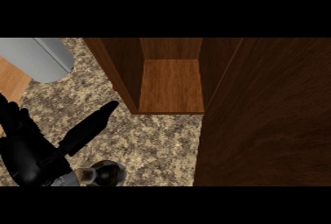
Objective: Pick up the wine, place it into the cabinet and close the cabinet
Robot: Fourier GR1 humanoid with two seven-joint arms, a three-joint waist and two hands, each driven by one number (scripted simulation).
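The wooden cabinet [129,70] stands open at the top middle, and its bare shelf floor [171,87] shows inside. Its dark door [271,122] is swung out towards me and fills the right side. My left hand [29,151] is at the lower left, open, with the thumb [90,124] stretched towards the cabinet's front corner. Just right of its wrist sits a dark rounded thing with a tan band, apparently the wine bottle [107,173]; the hand is not curled round it. My right hand shows nowhere.
A grey cylinder [39,57] lies at the top left beside a wooden board [9,78]. A small red spot [114,87] peeks out by the cabinet's left wall. Speckled stone counter [155,140] lies between my hand and the cabinet.
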